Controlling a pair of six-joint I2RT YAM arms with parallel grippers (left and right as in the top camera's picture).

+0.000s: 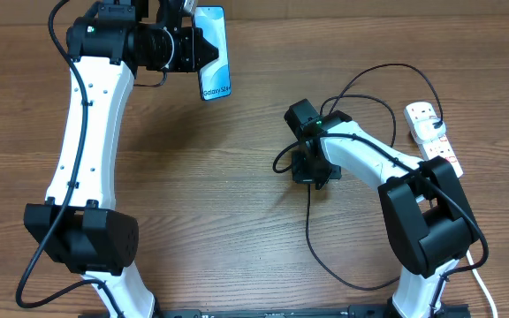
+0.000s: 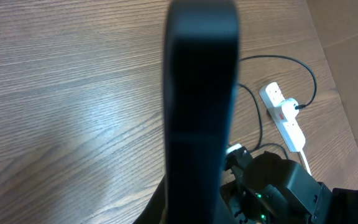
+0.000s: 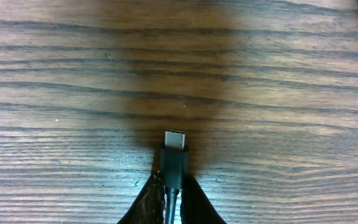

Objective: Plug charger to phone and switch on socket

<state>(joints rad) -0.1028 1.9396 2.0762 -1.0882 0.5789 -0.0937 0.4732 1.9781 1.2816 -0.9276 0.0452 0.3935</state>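
The left gripper (image 1: 193,49) is clamping the phone (image 1: 214,53) at the far side of the wooden table (image 1: 219,203), with the lit screen facing upward. The right gripper (image 3: 171,190) is pinching the charger (image 3: 173,158) just behind its small connector tip, which is sticking out over the wood near the table's middle. The thin black cable is looping across to the socket (image 1: 437,146), which is lying at the right edge, well apart from the phone.
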